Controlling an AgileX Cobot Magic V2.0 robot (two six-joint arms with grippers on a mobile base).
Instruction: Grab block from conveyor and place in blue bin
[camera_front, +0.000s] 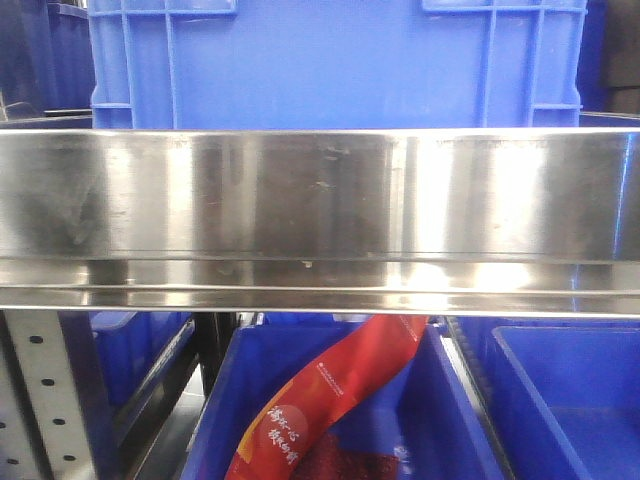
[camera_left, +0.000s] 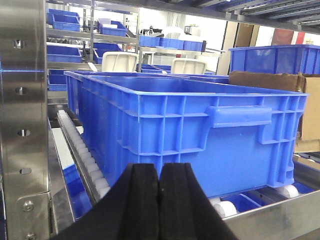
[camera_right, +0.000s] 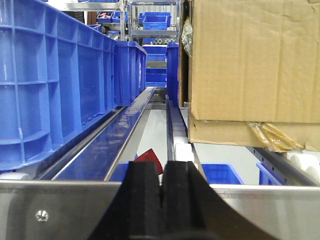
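Both the left gripper (camera_left: 160, 192) and the right gripper (camera_right: 162, 190) have their jaws pressed together and hold nothing, waiting by the shelf rail (camera_front: 320, 210) near a blue bin (camera_left: 200, 130), because no block shows yet

**Much cut off, much masked**

A steel rail (camera_front: 320, 215) spans the front view, hiding part of the upper blue bin behind it. Below, a red packet (camera_front: 340, 400) runs under the rail and off the bottom edge; its print is too small to read. A red scrap (camera_right: 150, 161) sits half-hidden behind the right pincer (camera_right: 161, 192).
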